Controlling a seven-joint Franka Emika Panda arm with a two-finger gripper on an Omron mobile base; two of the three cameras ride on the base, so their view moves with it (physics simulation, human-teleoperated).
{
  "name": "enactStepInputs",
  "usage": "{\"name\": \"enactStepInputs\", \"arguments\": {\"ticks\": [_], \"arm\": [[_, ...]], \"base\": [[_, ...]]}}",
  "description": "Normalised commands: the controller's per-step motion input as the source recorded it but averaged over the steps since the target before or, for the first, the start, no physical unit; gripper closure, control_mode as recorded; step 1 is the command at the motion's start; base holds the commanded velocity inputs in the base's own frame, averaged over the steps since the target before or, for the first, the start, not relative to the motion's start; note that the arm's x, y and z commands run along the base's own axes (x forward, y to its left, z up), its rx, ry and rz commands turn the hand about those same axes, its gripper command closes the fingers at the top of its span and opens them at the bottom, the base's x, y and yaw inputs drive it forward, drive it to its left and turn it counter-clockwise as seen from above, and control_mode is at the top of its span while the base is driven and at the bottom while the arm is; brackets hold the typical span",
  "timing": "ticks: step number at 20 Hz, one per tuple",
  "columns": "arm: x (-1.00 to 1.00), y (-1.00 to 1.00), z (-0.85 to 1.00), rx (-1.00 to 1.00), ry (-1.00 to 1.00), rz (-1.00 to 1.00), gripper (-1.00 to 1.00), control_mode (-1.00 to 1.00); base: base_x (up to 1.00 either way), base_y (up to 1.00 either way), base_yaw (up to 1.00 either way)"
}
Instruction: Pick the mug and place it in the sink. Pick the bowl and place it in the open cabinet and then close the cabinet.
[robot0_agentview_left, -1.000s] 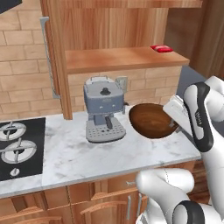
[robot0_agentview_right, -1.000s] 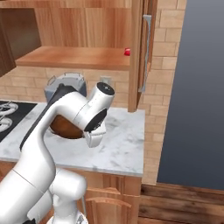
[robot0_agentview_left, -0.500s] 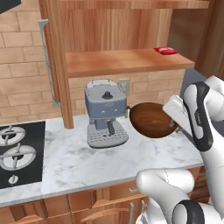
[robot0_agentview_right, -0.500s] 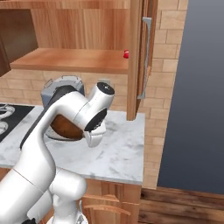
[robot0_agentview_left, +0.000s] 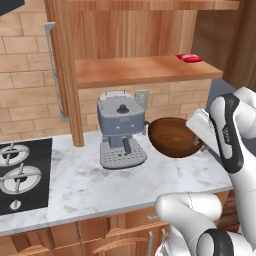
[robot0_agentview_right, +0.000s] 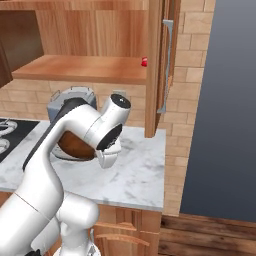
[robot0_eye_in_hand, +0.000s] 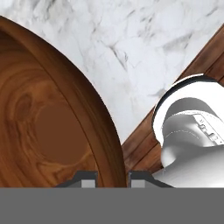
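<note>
The claw (robot0_eye_in_hand: 113, 177) is pinching the rim of the bowl (robot0_eye_in_hand: 48, 118), one finger inside the wall and one outside, pressed tight on the wood. In the hand view the bowl's grained inside sits at the left, with the white marble tabletop (robot0_eye_in_hand: 144, 48) beyond its edge.

The left base view has the bowl (robot0_agentview_left: 172, 136) lifted clear of the tabletop (robot0_agentview_left: 85, 185), tilted on its side with the hollow facing the camera, just right of a grey coffee machine (robot0_agentview_left: 120, 129). Above it, the cabinet (robot0_agentview_left: 145, 70) stands open, its wooden shelf bare but for a small red thing (robot0_agentview_left: 189, 58) at the far right end. A black stove (robot0_agentview_left: 20, 175) lies at the tabletop's left end, brick wall behind.

From the right base view, the arm hides most of the bowl (robot0_agentview_right: 75, 145). This side gives the open door (robot0_agentview_right: 161, 65) edge-on with its long silver handle (robot0_agentview_right: 166, 65), and a dark grey panel (robot0_agentview_right: 220, 110) closing off the room at right.
</note>
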Motion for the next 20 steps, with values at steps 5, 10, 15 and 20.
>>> {"name": "enactStepInputs", "arguments": {"ticks": [5,10,15,20], "arm": [[0.00,0.07,0.11,0.00,-0.03,-0.03,1.00,-1.00],[0.00,0.16,0.63,0.00,-0.04,-0.20,1.00,-1.00],[-0.14,0.22,0.50,0.00,-0.11,-0.31,1.00,-1.00],[-0.32,0.09,0.25,0.00,-0.24,-0.25,1.00,-1.00]], "base": [[0.00,0.00,0.00],[0.00,0.00,0.00],[0.00,0.00,0.00],[0.00,0.00,0.00]]}}
